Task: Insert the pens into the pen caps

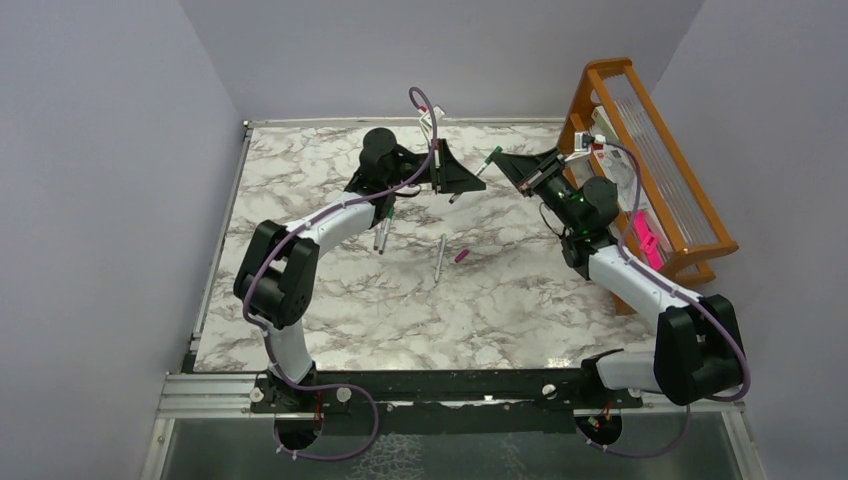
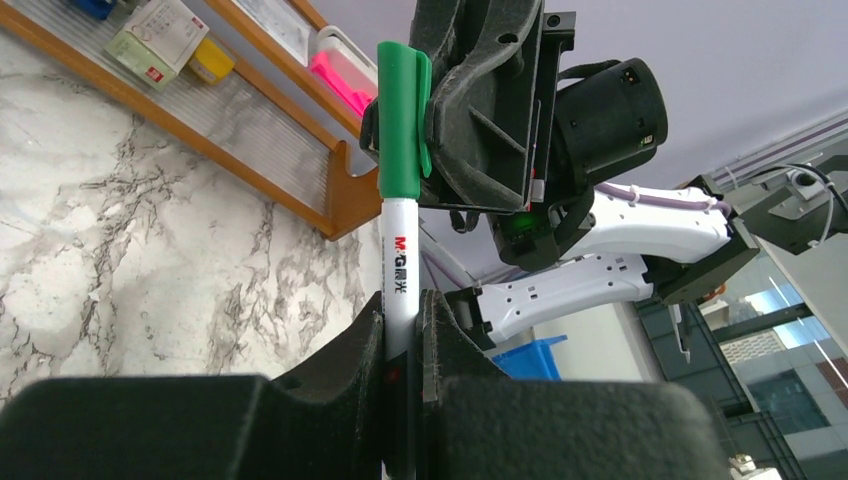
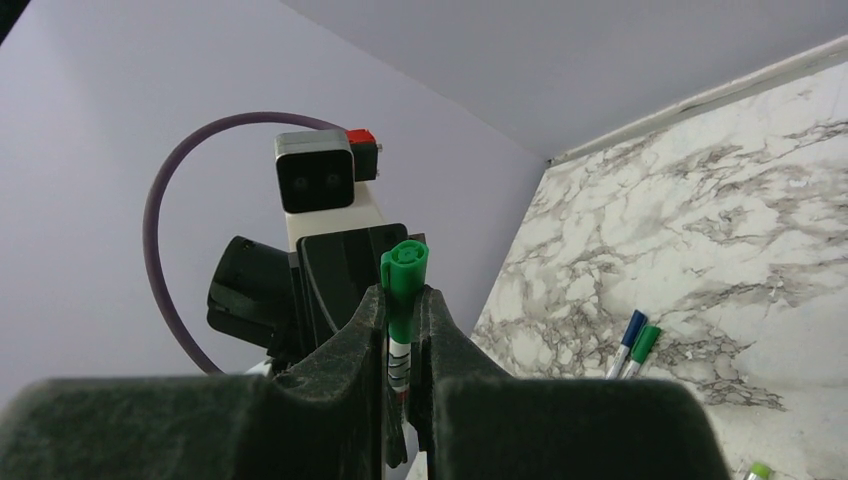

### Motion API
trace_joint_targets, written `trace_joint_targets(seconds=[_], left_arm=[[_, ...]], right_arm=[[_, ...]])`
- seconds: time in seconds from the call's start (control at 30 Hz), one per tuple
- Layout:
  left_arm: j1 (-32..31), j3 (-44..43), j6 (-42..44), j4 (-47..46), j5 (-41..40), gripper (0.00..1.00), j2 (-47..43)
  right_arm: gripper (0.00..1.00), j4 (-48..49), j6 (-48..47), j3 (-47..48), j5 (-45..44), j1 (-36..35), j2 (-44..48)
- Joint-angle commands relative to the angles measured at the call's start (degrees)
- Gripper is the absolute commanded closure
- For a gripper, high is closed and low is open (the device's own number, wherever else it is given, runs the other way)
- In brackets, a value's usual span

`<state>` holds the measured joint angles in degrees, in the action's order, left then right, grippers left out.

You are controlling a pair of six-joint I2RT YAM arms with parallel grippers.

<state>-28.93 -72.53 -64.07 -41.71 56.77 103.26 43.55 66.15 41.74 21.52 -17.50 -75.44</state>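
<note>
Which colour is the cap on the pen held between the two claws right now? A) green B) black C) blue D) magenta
A: the green plastic cap sits over the white-barrelled pen, right claw shut on the cap, left claw on the barrel.

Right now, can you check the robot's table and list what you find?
Surface: marble table, no spills seen.
Job's things: white pen held in the air, green cap on its end; loose pen beside magenta cap; two more pens by the left arm.
Clutter: nothing seen.
Grippers: left gripper shut on the white pen; right gripper shut on the green cap.
Cables: purple cable along each arm.
Surroundings: wooden rack at right with pink item; grey walls.
</note>
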Motion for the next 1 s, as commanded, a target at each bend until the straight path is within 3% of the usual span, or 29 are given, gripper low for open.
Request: trace_joint_targets(seconds=[0.0, 0.6, 0.97], left_arm=[[-2.18, -7.88, -1.71, -10.09, -4.98, 1.0, 0.34], [-2.36, -8.41, -2.23, -10.91, -4.47, 1.0, 1.09], [-1.62, 5.3, 0.93, -11.03, -3.17, 1.0, -3.85]], right_arm=[[0.99, -10.29, -2.57, -2.22, 18.01, -5.71, -2.94], [0.99, -10.65, -4.03, -1.37, 17.98, -7.33, -3.86], [0.99, -7.21, -2.09, 0.84, 9.57, -7.21, 0.48]])
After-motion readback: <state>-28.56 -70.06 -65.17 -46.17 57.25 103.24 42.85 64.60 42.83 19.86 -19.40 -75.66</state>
